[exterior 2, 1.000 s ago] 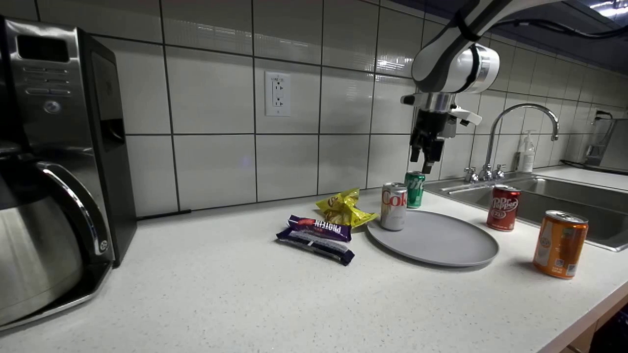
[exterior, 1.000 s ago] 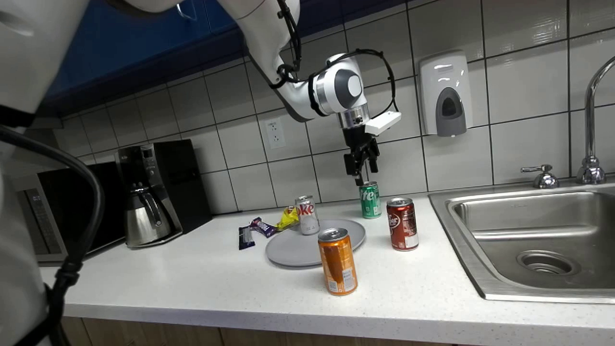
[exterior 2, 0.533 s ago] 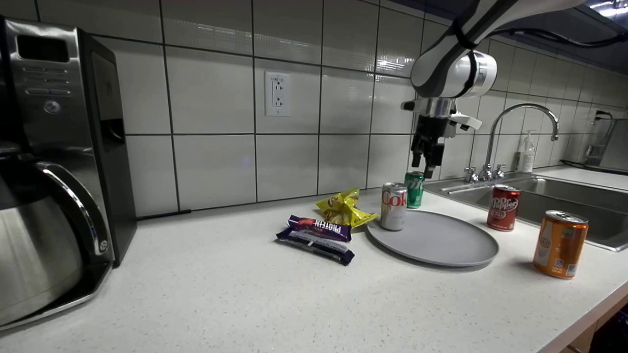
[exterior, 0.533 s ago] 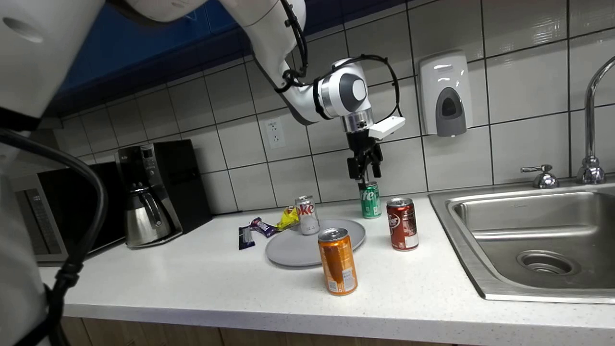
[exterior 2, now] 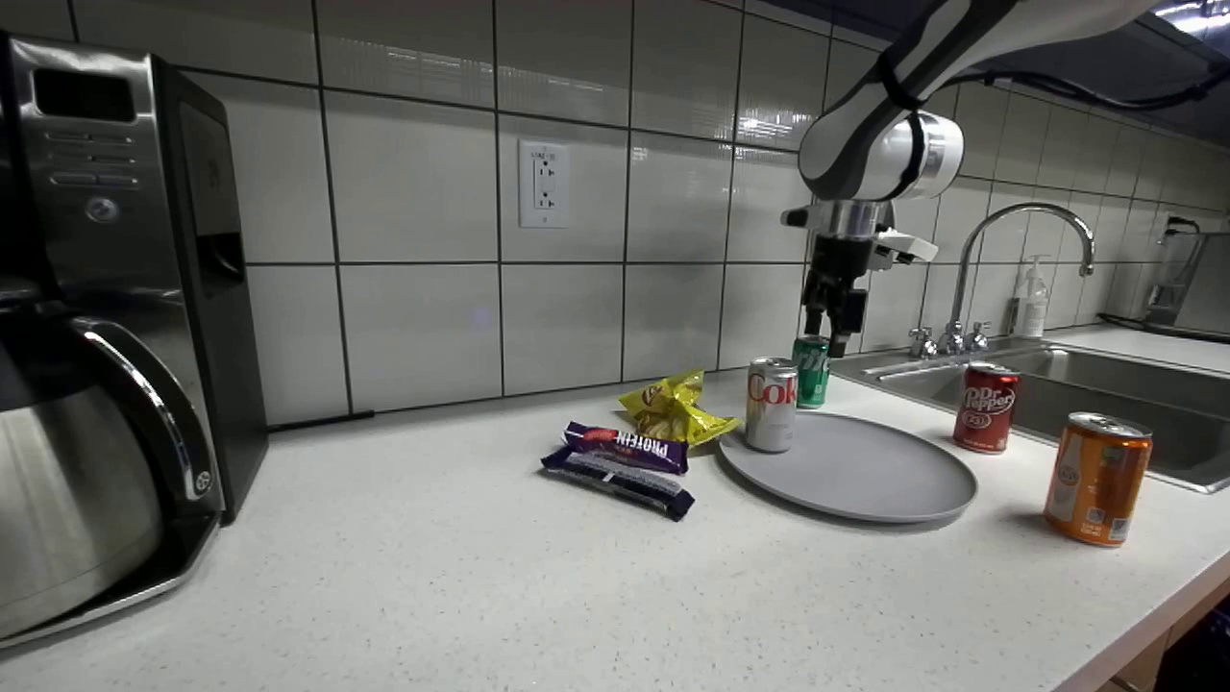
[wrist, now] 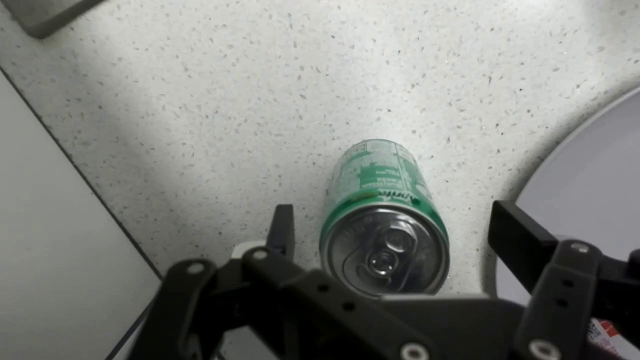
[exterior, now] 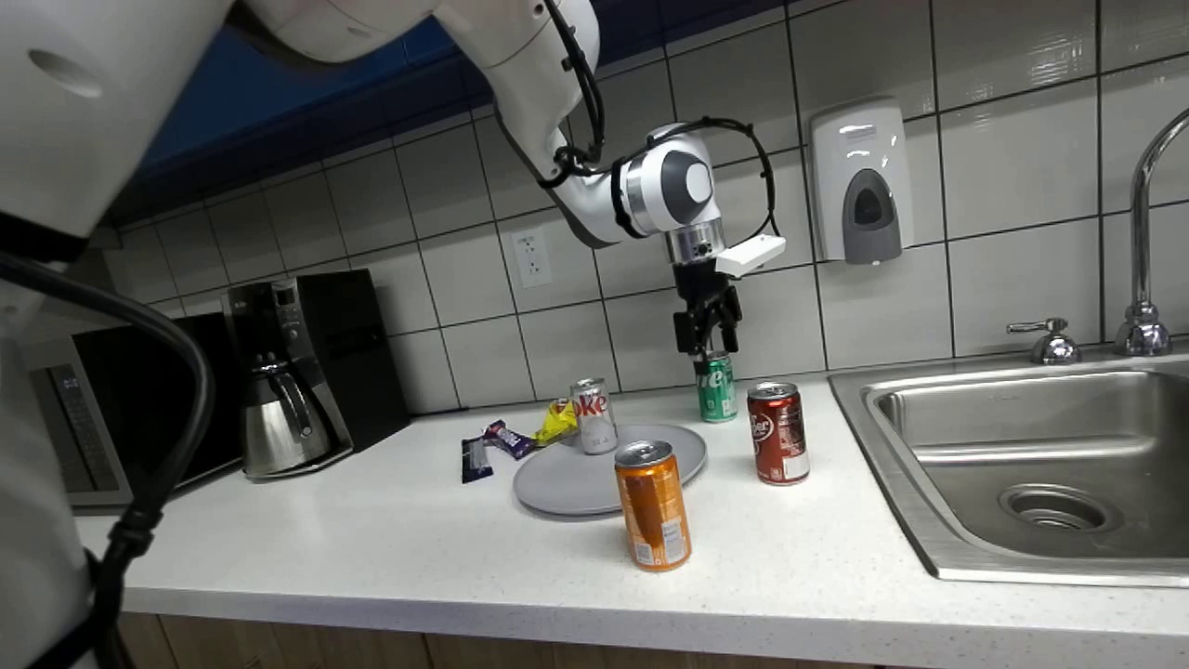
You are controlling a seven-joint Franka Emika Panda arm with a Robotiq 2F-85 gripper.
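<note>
A green Sprite can (exterior: pixel 718 398) stands upright on the counter close to the tiled wall, seen in both exterior views. My gripper (exterior: pixel 715 357) points down right over it, fingertips at about the height of the can's top. In the wrist view the can's lid (wrist: pixel 385 252) lies between the spread fingers (wrist: pixel 517 240), with a gap on either side, so nothing is held. How far the tips reach below the rim I cannot tell. A silver Coke can (exterior 2: pixel 772 413) stands on the grey plate (exterior 2: pixel 879 481) nearby.
A red Dr Pepper can (exterior: pixel 778 437) and an orange can (exterior: pixel 653 506) stand on the counter. Dark bars (exterior 2: pixel 625 481) and a yellow packet (exterior 2: pixel 677 408) lie beside the plate. The sink (exterior: pixel 892 483) borders the counter; a coffee maker (exterior: pixel 316 362) stands along the wall.
My gripper has come down a little toward the green can, its fingers staying wide apart. The cans, plate and packets have kept their places.
</note>
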